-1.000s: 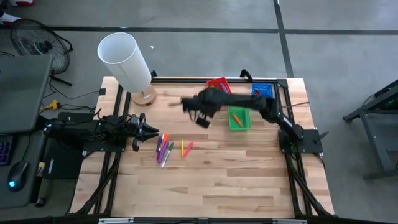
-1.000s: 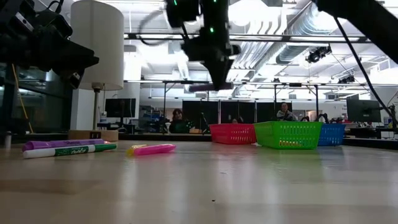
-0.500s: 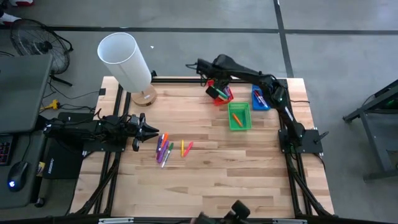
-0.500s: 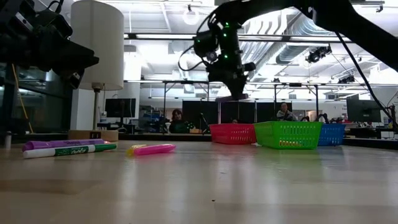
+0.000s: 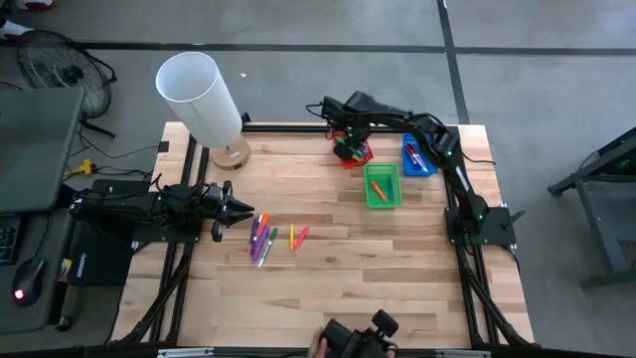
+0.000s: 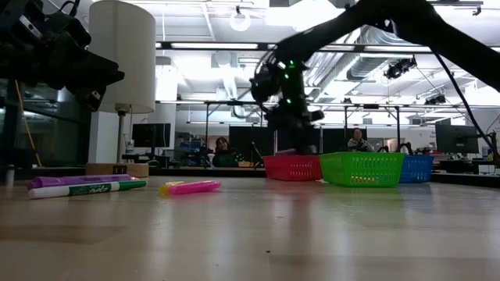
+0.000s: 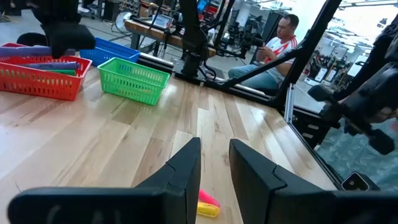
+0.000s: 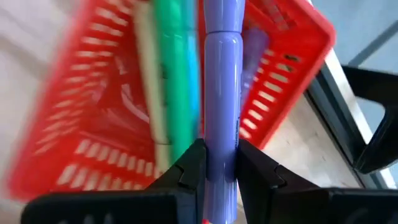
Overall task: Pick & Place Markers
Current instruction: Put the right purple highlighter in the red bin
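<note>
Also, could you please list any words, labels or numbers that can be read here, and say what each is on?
None can be read.
White-barrelled green marker on the wooden table: dark print, too blurred to read.
Purple marker in the right gripper fingers: small mark, illegible.

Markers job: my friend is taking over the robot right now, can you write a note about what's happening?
Right gripper: shut on a purple marker, hanging over the red tray.
Left gripper: waiting near the table's left edge, fingers a little apart, holding nothing.
Done: markers already lie in the red tray, green tray and blue tray.
Left: drop the purple one, then sort the loose markers beside the left gripper.
</note>
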